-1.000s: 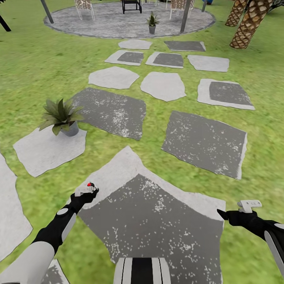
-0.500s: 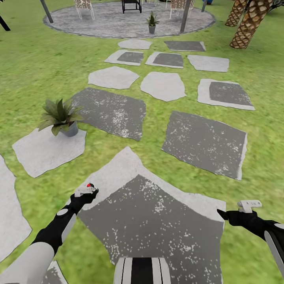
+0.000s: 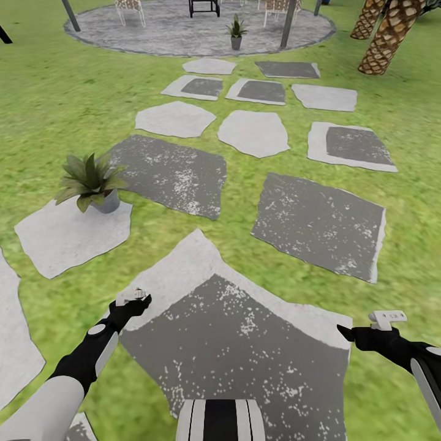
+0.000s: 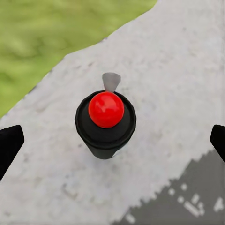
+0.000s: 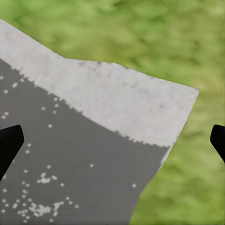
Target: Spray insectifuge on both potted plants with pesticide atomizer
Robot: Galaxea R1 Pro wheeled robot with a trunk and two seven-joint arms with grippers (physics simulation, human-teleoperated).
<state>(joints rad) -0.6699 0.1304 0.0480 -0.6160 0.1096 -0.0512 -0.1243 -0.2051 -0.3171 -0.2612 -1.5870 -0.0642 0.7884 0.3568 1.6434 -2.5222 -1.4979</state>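
Note:
The pesticide atomizer [image 4: 106, 123] stands upright on a pale grey stepping stone [image 4: 154, 61]; in the left wrist view I look down on its black cap and red tip. My left gripper [image 4: 112, 144] is open above it, the fingertips [image 4: 9, 143] wide apart on either side and not touching. In the head view the left gripper [image 3: 132, 299] covers the atomizer. One potted plant [image 3: 89, 181] sits on a pale stone to the left. The other potted plant [image 3: 236, 30] stands on the round patio [image 3: 171, 37]. My right gripper [image 3: 386, 318] hangs open over the big stone's right edge.
Grey stepping stones [image 3: 318, 220] lead across the lawn to the patio, where chairs and posts [image 3: 288, 24] stand. A palm trunk [image 3: 389, 37] rises at the far right. Grass [image 3: 55, 104] lies open on both sides of the path.
The head view has shifted slightly, so the camera moved. The atomizer's red tip, seen just above the left gripper before, is now hidden behind it. The right arm is unchanged.

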